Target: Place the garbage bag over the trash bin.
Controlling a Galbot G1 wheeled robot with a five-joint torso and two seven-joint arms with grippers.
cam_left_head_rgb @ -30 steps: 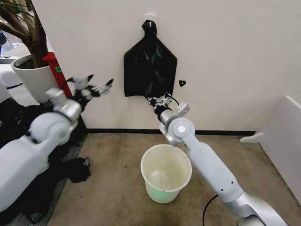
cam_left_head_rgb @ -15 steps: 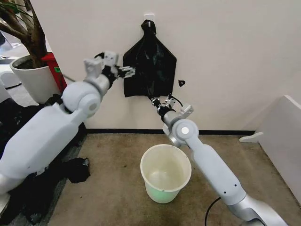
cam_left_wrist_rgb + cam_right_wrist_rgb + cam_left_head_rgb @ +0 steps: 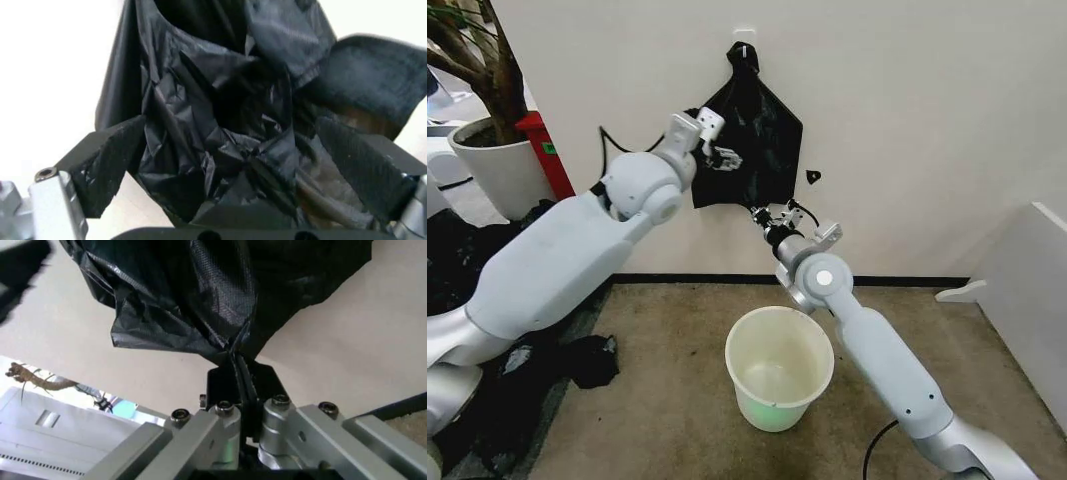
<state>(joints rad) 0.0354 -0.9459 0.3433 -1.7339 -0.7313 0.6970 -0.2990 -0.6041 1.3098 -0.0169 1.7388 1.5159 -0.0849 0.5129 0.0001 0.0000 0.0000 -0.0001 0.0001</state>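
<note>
Black plastic hangs in a shield shape (image 3: pixel 752 130) from a wall hook, knotted at the top. At its lower edge my right gripper (image 3: pixel 758 212) is shut on a pinched fold of the thin, glossy garbage bag (image 3: pixel 220 295); the right wrist view has the closed jaws of the right gripper (image 3: pixel 235 359) clamping the film. My left gripper (image 3: pixel 727 157) is raised at the plastic's upper left side. It is open, and its two fingers (image 3: pixel 110 165) stand wide on either side of the wrinkled bag (image 3: pixel 200 100). The white trash bin (image 3: pixel 772 410) stands open on the floor below.
A large white plant pot (image 3: pixel 497 165) and a red box (image 3: pixel 542 150) stand at the left by the wall. A heap of black plastic sheeting (image 3: pixel 587 360) lies on the floor at the left. A white panel (image 3: pixel 1027 290) closes off the right.
My left arm has swung right from near the plant pot to the hanging black plastic. The right gripper has stayed clamped at the lower edge.
</note>
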